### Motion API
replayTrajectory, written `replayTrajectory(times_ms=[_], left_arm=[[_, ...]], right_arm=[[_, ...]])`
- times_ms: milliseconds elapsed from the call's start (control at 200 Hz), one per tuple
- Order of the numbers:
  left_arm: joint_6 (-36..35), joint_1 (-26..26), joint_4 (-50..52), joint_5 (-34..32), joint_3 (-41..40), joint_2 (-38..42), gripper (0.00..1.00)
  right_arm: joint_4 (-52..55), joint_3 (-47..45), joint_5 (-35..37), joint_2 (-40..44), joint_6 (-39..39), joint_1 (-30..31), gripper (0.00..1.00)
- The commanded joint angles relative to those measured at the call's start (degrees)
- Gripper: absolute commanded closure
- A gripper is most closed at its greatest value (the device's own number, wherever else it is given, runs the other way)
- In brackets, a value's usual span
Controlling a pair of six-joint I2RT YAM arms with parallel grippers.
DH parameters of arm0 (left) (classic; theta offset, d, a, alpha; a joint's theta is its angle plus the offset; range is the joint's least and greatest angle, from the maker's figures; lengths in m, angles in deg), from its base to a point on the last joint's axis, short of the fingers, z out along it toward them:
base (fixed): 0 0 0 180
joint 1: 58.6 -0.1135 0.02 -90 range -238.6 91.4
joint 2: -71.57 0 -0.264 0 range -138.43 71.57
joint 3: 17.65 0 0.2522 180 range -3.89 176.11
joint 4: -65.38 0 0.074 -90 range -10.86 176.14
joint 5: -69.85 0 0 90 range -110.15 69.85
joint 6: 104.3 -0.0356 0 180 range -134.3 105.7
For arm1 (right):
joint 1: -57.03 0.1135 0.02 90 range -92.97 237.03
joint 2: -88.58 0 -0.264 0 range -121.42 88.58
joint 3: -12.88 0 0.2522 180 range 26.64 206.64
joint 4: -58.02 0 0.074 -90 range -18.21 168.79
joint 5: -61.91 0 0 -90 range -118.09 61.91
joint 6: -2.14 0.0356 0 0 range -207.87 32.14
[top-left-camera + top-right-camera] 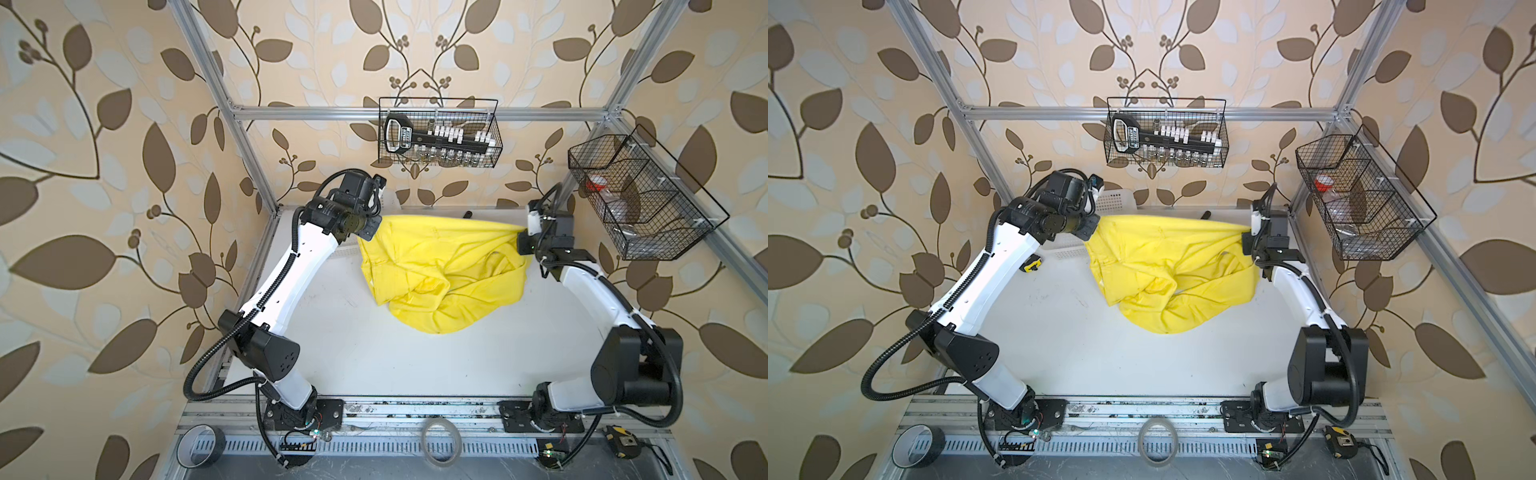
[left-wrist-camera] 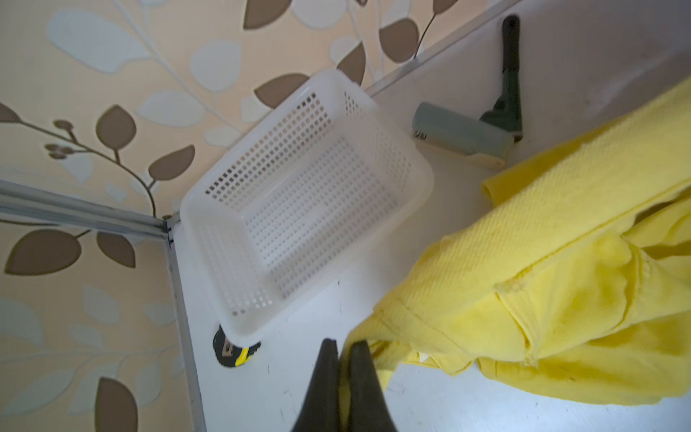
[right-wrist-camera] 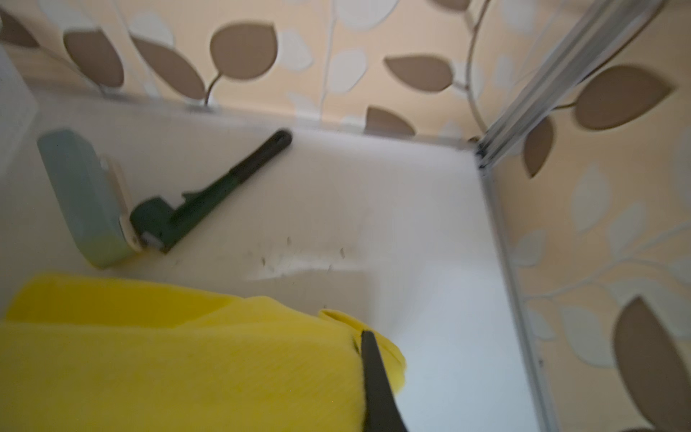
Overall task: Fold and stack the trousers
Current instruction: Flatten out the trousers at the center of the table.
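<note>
**Trousers clamped at both ends**

The trousers are being held stretched over the 12 o'clock half of the table. The left gripper is being pressed shut on the cloth edge at the garment's 10 o'clock, the right gripper on its corner at 2 o'clock. The crumpled lower folds are being borne by the tabletop.

The bright yellow cotton trousers hang crumpled above the far half of the white table. Their upper edge is pulled taut between two raised corners, and the loose lower folds sag in a rumpled heap onto the tabletop. A few faint dark specks mark the weave.
</note>
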Motion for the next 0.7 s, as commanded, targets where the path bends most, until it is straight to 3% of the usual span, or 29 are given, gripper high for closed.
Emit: replayTrajectory(times_ms=[0, 180, 295, 390, 460, 695], left_arm=[[-2.73, -0.98, -1.89, -0.88, 9.89, -1.44, 1.0], [-4.34, -0.98, 0.23, 0.99, 24.9, -7.71, 1.0], [-5.42, -1.07, 0.78, -0.68, 24.09, -6.98, 1.0], [-5.05, -1.31, 0.16, -2.92, 13.42, -2.43, 1.0], [-3.42, -1.7, -2.87, -4.57, 1.42, 3.34, 1.0], [-3.08, -2.98, -11.81, -7.0, -30.94, 22.12, 1.0]], right_arm=[[1.26, 2.4, 3.96, 6.45, 2.25, -2.71, 1.0], [5.07, 5.25, 2.51, 15.25, 0.18, -0.37, 1.0], [10.42, 2.84, 5.21, 19.37, -4.34, 5.18, 1.0], [15.3, -2.52, 16.47, 21.82, -8.81, 16.35, 0.99], [17.88, -6.54, 20.34, 24.51, -8.57, 23.96, 0.98], [24.15, -18.88, 18.47, 30.49, -5.26, 45.91, 0.95]])
